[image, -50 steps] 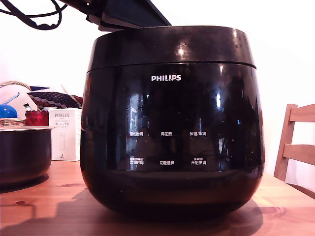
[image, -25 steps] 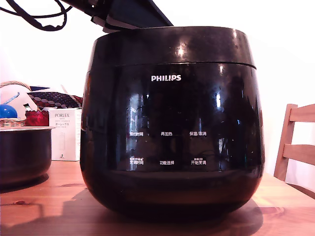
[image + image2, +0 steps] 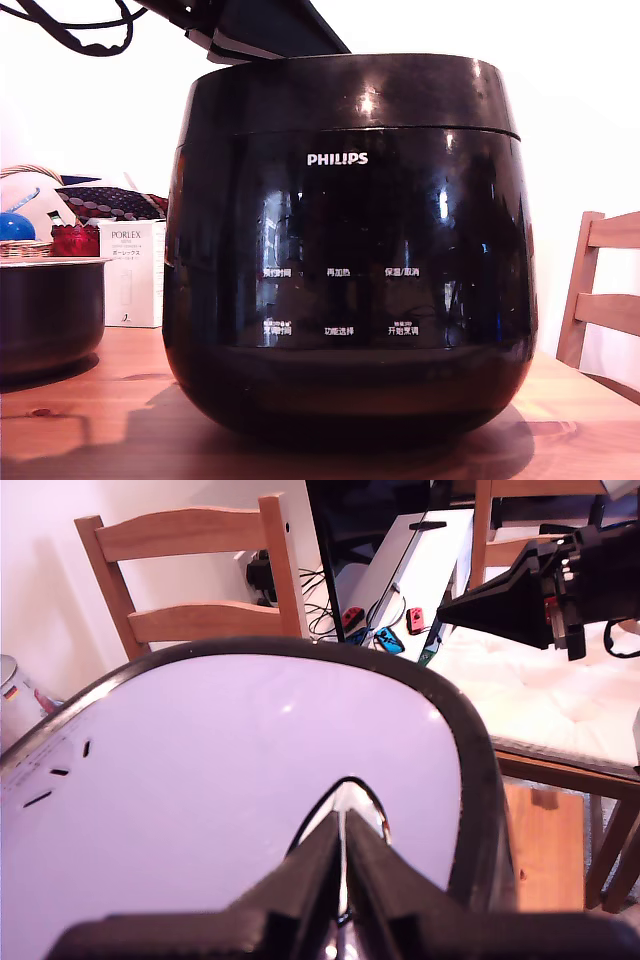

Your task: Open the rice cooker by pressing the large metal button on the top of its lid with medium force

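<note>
The gripper (image 3: 342, 865), fingers pressed together with nothing between them, points its tips at the metal button (image 3: 352, 798) on the lid (image 3: 230, 780) of the cooker (image 3: 350, 270), which stands on a wooden table (image 3: 90, 410) with 6 white labels facing the exterior camera. The lid looks shut, so the pressing step appears in hand; next comes a firm downward push. The arm (image 3: 265, 28) slants in from above, at the exterior view's left.
</note>
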Controlling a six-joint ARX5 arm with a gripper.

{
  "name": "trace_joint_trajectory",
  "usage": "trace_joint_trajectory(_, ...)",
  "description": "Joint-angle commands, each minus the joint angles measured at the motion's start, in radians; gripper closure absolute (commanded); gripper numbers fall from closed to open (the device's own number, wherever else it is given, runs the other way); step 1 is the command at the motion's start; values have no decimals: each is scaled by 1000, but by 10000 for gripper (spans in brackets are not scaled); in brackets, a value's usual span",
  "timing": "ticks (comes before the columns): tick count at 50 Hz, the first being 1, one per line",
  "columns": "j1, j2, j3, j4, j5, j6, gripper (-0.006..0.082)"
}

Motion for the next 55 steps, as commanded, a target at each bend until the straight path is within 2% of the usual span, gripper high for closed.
trace_joint_trajectory(1,8,69,-78,-89,-32,10,791)
trace_joint_trajectory(26,8,69,-78,-122,-49,28,791)
trace_joint_trajectory(35,8,69,-78,-53,-6,17,791)
trace_joint_trajectory(41,9,69,-78,0,35,-33,791)
trace_joint_trajectory(55,28,55,-78,240,49,-145,791)
